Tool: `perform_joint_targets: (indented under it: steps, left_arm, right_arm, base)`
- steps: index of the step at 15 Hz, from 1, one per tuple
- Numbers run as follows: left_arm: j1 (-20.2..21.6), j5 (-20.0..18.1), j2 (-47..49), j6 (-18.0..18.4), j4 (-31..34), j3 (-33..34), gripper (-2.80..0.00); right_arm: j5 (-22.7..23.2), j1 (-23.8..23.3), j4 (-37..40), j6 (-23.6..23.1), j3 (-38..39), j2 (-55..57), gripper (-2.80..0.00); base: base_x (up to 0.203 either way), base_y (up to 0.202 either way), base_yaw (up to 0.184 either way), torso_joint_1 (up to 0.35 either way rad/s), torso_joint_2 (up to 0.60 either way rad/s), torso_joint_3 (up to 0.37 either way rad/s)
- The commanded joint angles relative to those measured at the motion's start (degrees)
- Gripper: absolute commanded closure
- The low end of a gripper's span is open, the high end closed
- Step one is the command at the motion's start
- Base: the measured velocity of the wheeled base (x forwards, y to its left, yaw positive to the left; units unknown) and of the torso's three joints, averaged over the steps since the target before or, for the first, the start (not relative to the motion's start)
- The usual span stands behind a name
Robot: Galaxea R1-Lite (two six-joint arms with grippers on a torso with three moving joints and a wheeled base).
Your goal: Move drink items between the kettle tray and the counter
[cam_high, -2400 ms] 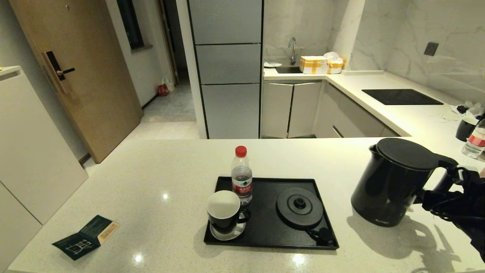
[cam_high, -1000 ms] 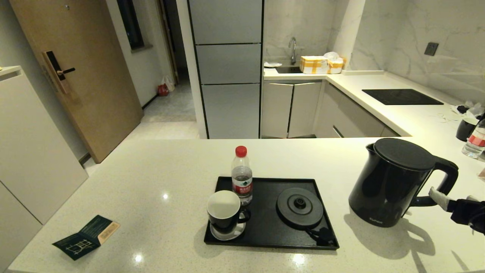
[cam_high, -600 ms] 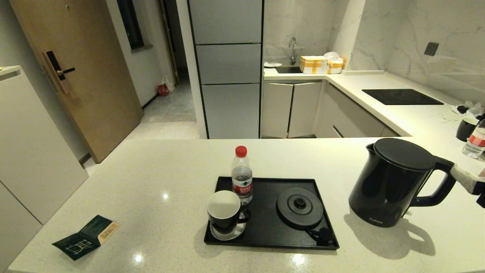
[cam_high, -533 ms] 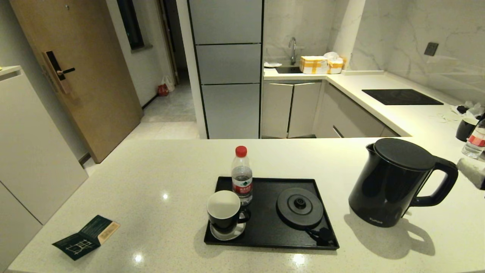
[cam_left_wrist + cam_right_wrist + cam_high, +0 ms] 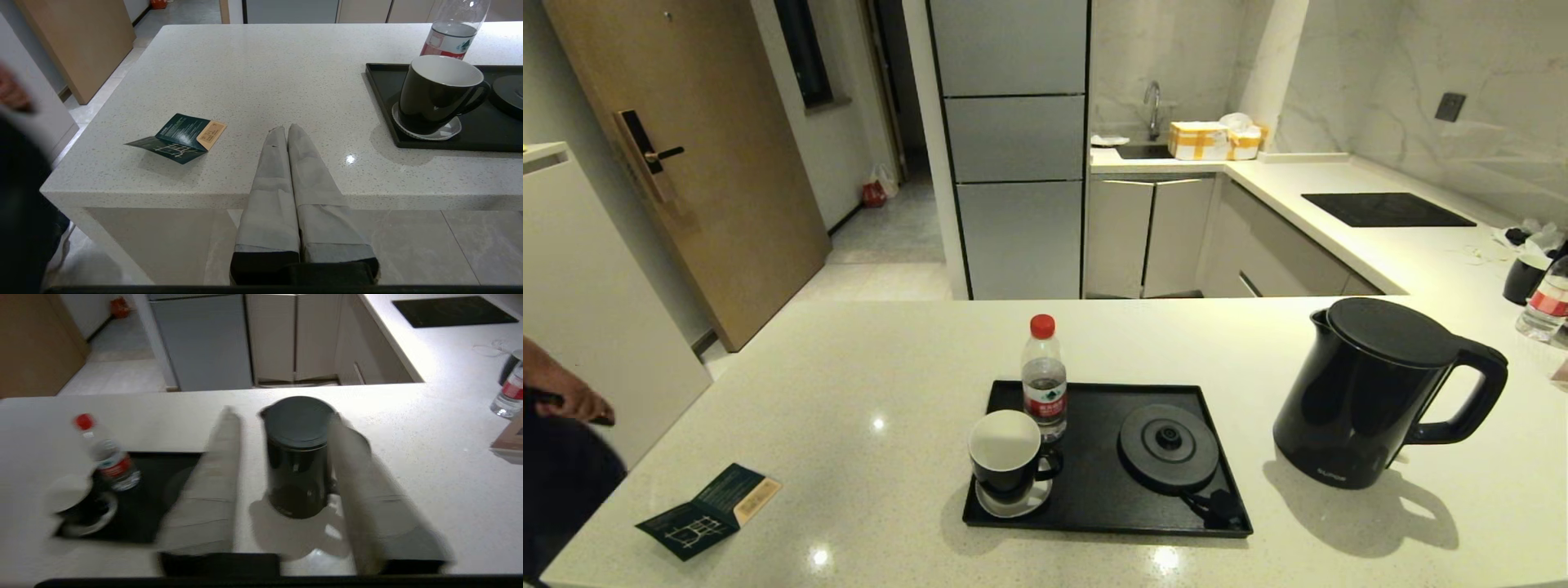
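The black kettle (image 5: 1364, 400) stands upright on the off-white counter (image 5: 849, 384), just right of the black kettle tray (image 5: 1094, 490), with nothing touching it. My right gripper (image 5: 284, 416) is open, empty and pulled back from the kettle (image 5: 298, 465), which shows between its fingers; it is outside the head view. On the tray stand a water bottle (image 5: 1044, 380), a black mug (image 5: 1006, 457) on a saucer, and the round kettle base (image 5: 1168, 447). My left gripper (image 5: 287, 130) is shut and empty, over the counter's near edge, left of the tray (image 5: 388, 102).
A dark green booklet (image 5: 709, 510) lies near the counter's front left. A person's arm (image 5: 560, 400) shows at the left edge. At the far right are another mug (image 5: 1525, 278) and bottle (image 5: 1543, 306), with the black cooktop (image 5: 1388, 208) behind.
My right gripper let go of the kettle's handle and drew up and back, out of the head view. The kettle stays on the counter. A person's arm appeared at the left.
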Motion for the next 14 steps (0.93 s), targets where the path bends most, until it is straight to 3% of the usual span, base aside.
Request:
perform_joint_targets:
  steps: [1,3,5,7,9,12,14]
  left_arm:
    - [0.0,0.0,0.0,-0.1,0.0,0.0,0.00]
    - [0.0,0.0,0.0,0.0,0.0,0.0,0.00]
    - [0.0,0.0,0.0,0.0,0.0,0.0,0.00]
    - [0.0,0.0,0.0,0.0,0.0,0.0,0.00]
    - [0.0,0.0,0.0,0.0,0.0,0.0,0.00]
    - [0.0,0.0,0.0,0.0,0.0,0.0,0.00]
    - [0.0,0.0,0.0,0.0,0.0,0.0,0.00]
  right_arm:
    - [0.4,1.6,20.4,0.1,-12.5,-5.8,0.00]
    - [-0.3,9.3,35.2,0.1,-23.5,-8.2,0.00]
    - [-8.7,16.7,45.5,0.1,-27.8,-12.9,0.00]
    - [-16.8,18.1,47.9,0.3,-29.3,-18.4,0.00]
    - [-21.2,19.0,49.1,0.3,-29.7,-23.7,0.00]
    - [-22.5,19.7,51.8,2.7,-32.4,-26.2,0.00]
    - [-22.3,24.0,51.8,3.2,-33.6,-26.3,0.00]
  base:
    - [0.000,0.000,0.000,0.000,0.00,0.000]
    - [0.000,0.000,0.000,0.000,0.00,0.000]
    - [0.000,0.000,0.000,0.000,0.00,0.000]
    - [0.000,0.000,0.000,0.000,0.00,0.000]
    - [0.000,0.000,0.000,0.000,0.00,0.000]
    - [0.000,0.000,0.000,0.000,0.00,0.000]
    - [0.000,0.000,0.000,0.000,0.00,0.000]
